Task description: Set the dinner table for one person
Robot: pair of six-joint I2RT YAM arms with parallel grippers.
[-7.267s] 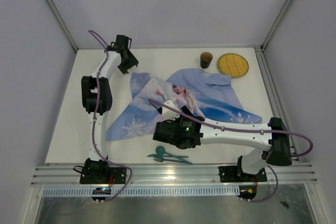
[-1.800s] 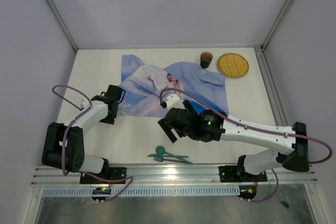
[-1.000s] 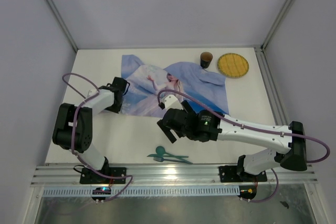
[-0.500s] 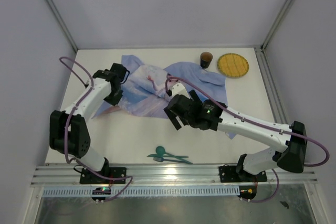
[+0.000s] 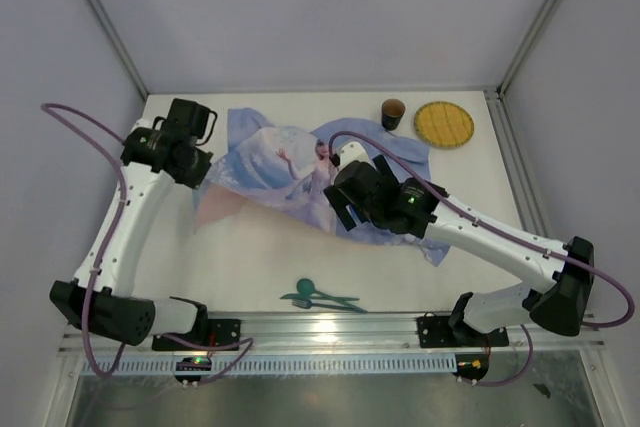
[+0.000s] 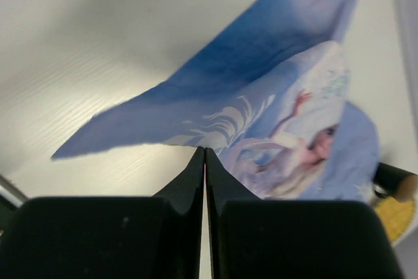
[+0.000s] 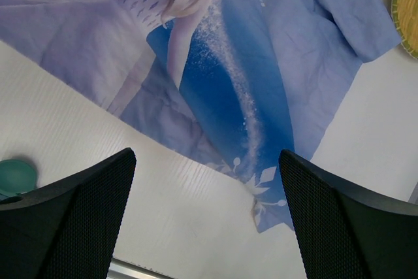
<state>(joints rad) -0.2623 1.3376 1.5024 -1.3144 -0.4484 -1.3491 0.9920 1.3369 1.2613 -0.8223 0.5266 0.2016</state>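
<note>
moved since earlier: left gripper [image 6: 205, 151], now upper left, pinching edge of blue cloth [image 5: 290, 162] to draw it flat across dinner table [image 5: 250, 267] filling mid-frame; right gripper [image 7: 206, 207], spread wide, hovering empty at centre.

A robotics lab cell: aluminium rails [image 5: 330, 330] and blank walls [image 5: 320, 17] enclose the dinner table [image 5: 250, 257].

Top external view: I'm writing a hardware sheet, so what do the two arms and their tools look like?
Both the left arm and right arm have white links and chunky black joints. A purple cable loops along each. A small green light sits on the right arm. The left tool has plain matte black fingers; the right tool has finely meshed black ones.
</note>
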